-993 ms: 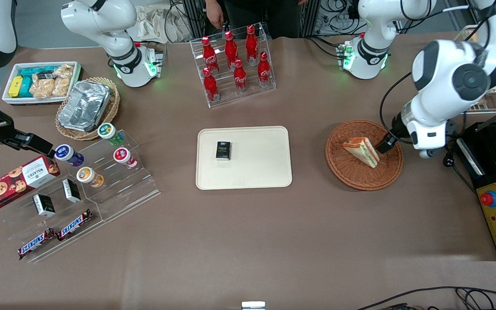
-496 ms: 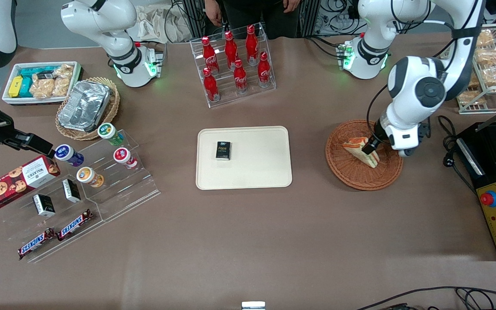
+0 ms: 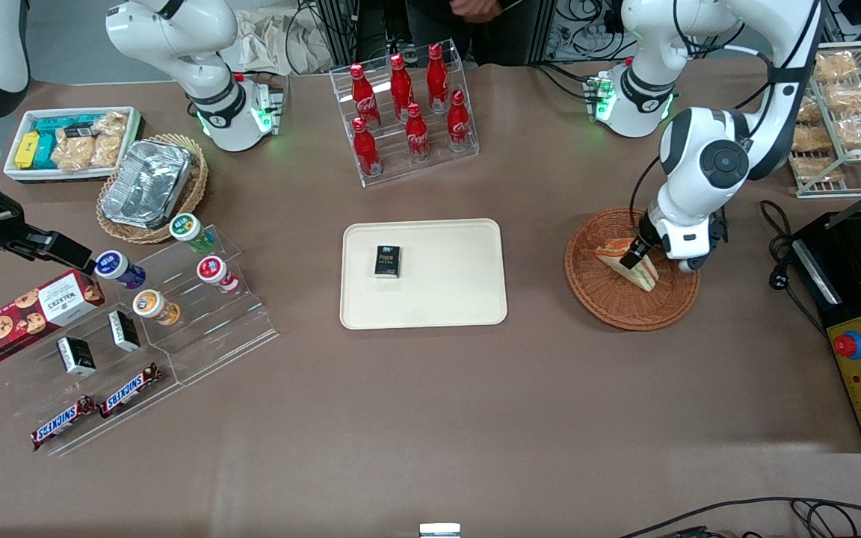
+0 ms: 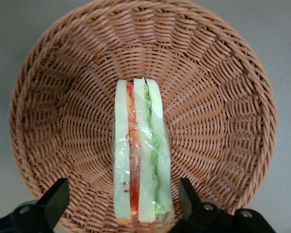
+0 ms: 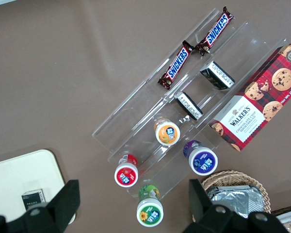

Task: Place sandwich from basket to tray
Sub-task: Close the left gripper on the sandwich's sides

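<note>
In the front view the step in hand looks like the approach before the grasp: the left arm's gripper (image 3: 634, 258) is coming down above the reddish-brown wicker basket (image 3: 601, 295), toward the wedge sandwich (image 3: 628, 261), which lies in the basket with its point toward the front camera. To do this well, I judge the fingers should drop further so they span the bread faces rather than the filling edge, then close gently, since the soft wrapped bread will squash under hard pressure; the lift should go straight up to clear the basket rim before travelling sideways to the cream tray (image 3: 468, 299), which sits near the table's middle, well apart from the basket. A small black packet (image 3: 387, 261) already lies on the tray at its parked-arm end, so the bare part nearer the basket seems the safer spot. In the left wrist view the basket (image 4: 63, 97) fills the frame and the sandwich (image 4: 141, 160), wrapped in clear film, stands on edge with white bread, red and green layers showing. The gripper (image 4: 121, 201) has its fingers (image 4: 56, 199) spread wide, one on each side of the wedge, with clear gaps to the bread; they hold nothing and touch nothing that I can see.
</note>
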